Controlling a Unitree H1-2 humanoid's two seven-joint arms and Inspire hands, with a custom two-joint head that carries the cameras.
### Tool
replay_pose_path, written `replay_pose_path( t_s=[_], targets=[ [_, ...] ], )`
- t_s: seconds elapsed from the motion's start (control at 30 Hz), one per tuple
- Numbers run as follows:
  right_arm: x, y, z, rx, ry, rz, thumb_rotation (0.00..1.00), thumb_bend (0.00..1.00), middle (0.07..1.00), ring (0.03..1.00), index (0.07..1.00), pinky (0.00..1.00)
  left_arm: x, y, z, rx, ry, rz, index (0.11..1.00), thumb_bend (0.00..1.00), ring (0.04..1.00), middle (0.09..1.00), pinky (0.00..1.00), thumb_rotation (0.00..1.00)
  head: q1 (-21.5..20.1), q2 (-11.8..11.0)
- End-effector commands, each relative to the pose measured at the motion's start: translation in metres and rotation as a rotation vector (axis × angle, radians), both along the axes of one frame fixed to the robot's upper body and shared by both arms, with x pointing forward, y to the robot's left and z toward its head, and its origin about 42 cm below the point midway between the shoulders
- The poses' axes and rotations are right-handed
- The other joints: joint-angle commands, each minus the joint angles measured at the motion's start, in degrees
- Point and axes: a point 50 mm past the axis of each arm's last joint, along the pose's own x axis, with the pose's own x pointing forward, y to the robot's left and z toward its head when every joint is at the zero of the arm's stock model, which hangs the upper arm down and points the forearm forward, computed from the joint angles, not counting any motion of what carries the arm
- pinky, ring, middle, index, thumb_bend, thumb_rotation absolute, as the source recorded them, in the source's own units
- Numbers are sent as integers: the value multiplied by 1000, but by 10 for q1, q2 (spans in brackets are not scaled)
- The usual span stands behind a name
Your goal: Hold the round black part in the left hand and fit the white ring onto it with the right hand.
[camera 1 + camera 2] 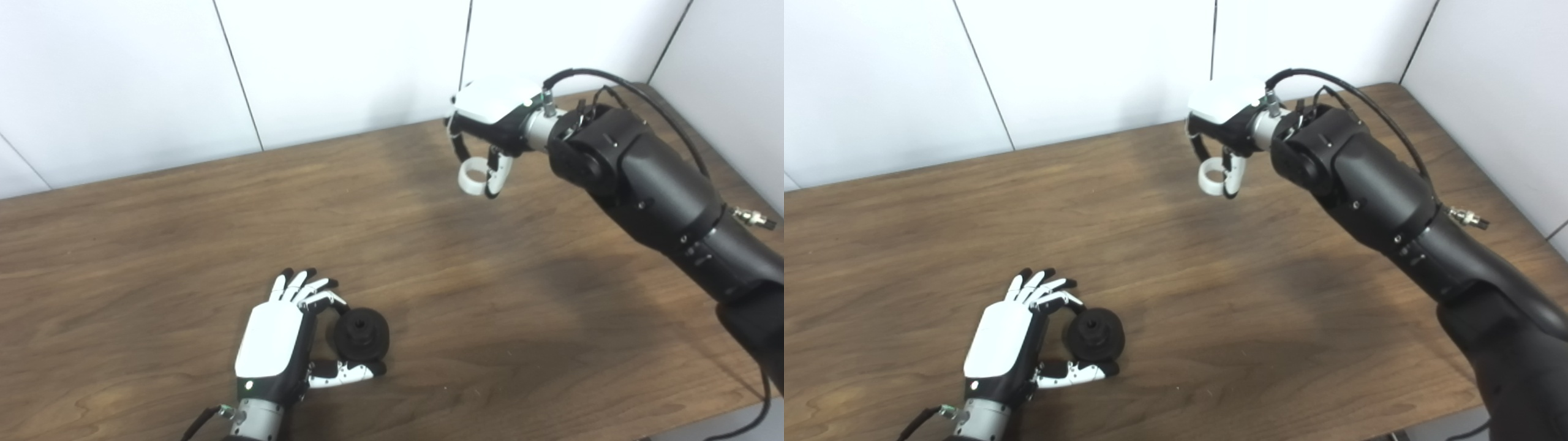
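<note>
The round black part [361, 334] sits low in the picture, near the table's front, with a raised hub on top. My left hand [288, 340] is shut on it, one finger curled over its far side and the thumb pressing its near side. Far off at the back right, my right hand [487, 131] hangs above the table, shut on the white ring [473, 176], which dangles from its fingertips. The ring stands well apart from the black part. In the right eye view the ring [1211, 177] and the black part [1095, 334] show the same way.
The brown wooden table [184, 245] reaches to white wall panels [343, 67] at the back and right. My right forearm [661, 196] stretches across the table's right side, with a black cable looping over it. The table's front edge runs along the lower right.
</note>
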Motion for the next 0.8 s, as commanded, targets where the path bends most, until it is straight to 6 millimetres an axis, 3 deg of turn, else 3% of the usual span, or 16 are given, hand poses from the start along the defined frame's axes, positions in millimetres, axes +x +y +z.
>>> replay_pose_path(
  t_s=[0.0,0.43,0.77],
  targets=[
    [-10,7,22,13,-62,63,138,526,866,962,480,1000,-11,-2,-23,81,124,-19,483,525,928,812,1000,57,7,3],
    [-61,47,35,28,-31,272,145,525,907,986,485,1000,-5,-21,-17,49,123,-23,481,526,929,812,1000,56,87,46],
    [-77,66,33,36,29,359,149,524,905,987,485,1000,1,-28,-12,48,115,-22,482,526,927,806,1000,58,83,74]
  ],
)
